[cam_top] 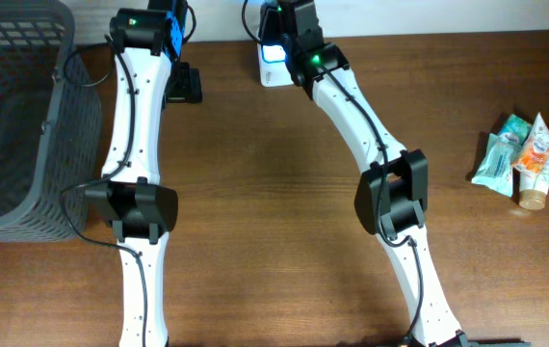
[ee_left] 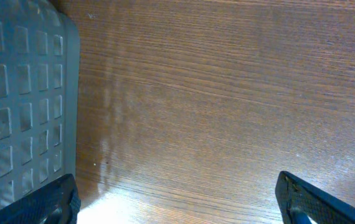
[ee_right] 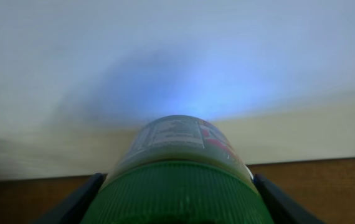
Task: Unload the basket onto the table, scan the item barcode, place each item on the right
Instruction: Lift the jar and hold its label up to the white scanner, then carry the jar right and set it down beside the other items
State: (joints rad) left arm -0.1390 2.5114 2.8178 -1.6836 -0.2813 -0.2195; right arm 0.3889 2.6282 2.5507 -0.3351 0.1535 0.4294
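Our right hand (ee_right: 176,202) grips a green-capped bottle (ee_right: 176,140) by its cap end, at the far edge of the desk (cam_top: 274,193), beside a white device (cam_top: 273,60) glowing blue. Our left hand (ee_left: 177,202) hangs wide open beside the grey basket (ee_left: 22,93).

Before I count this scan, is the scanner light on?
On. The scanner glows blue in the overhead view, and blue light spreads on the pale surface behind the bottle in the right pincer.

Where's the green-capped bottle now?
In the right wrist view the bottle sits in the right pincer, at the table's far edge by the glowing white device.
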